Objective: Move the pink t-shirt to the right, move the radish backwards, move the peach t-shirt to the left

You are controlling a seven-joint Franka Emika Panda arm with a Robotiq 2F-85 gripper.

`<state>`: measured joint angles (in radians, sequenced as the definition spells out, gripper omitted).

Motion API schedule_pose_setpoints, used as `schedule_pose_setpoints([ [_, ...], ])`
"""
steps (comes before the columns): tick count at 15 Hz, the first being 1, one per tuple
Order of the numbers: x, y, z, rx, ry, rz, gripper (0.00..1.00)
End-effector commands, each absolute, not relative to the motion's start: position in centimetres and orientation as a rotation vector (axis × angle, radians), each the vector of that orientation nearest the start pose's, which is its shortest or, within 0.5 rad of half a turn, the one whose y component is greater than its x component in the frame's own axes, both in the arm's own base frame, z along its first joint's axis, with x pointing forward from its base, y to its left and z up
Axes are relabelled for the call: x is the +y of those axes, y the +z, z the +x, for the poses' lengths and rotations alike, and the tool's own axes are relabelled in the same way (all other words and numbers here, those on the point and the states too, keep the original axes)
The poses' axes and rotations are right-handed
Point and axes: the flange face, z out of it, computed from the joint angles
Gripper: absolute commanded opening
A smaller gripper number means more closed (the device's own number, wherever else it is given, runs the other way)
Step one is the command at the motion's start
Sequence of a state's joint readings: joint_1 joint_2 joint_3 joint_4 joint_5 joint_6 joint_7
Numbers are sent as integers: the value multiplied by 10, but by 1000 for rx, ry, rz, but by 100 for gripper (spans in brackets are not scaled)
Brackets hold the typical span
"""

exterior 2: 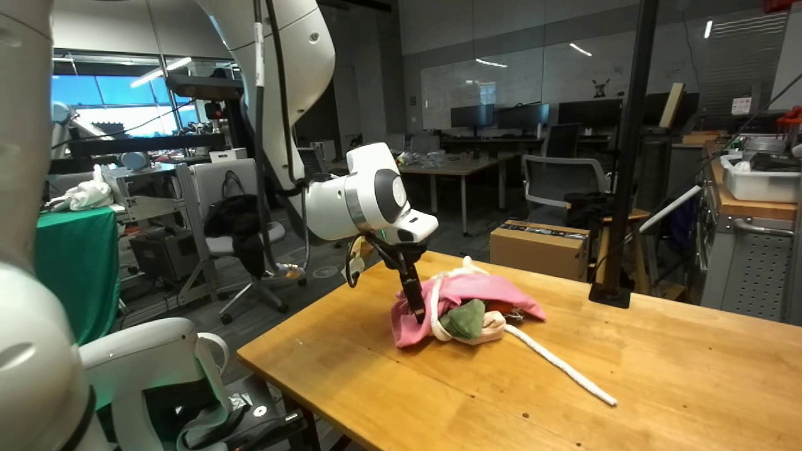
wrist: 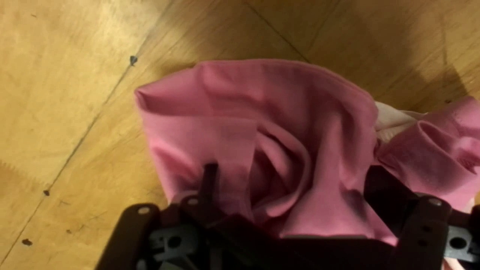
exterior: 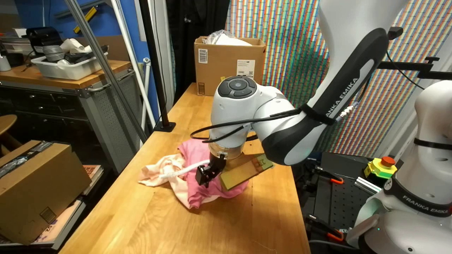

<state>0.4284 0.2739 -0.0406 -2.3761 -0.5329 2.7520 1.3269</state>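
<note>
The pink t-shirt (wrist: 232, 93) lies crumpled on the table, heaped over the peach t-shirt (exterior: 159, 171), whose pale folds stick out on one side. Right down at the pink cloth, my gripper (wrist: 294, 170) stands open, its fingers wide apart with loose pink folds between them. One black finger (exterior 2: 411, 291) reaches the cloth in an exterior view; whether it presses on it I cannot tell. Under the pink edge a soft green piece (exterior 2: 465, 319) shows with a little red (exterior 2: 498, 307) behind it. These may be the radish, mostly covered; I cannot be sure.
A white cord (exterior 2: 561, 362) loops over the heap and trails across the wooden table (exterior 2: 501, 388). At the table's edge rises a black post on a base (exterior: 165, 126). A cardboard box (exterior: 229, 63) stands at the table's far end. An olive board (exterior: 243, 173) hangs beside the wrist.
</note>
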Motion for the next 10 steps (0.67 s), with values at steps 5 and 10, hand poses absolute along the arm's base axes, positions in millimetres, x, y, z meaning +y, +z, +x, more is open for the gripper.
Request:
schedule_pose_setpoints([
  [5,215,205,472,771,-413,-3116,75],
  [10,214,209,474,765,-430,-3113,46],
])
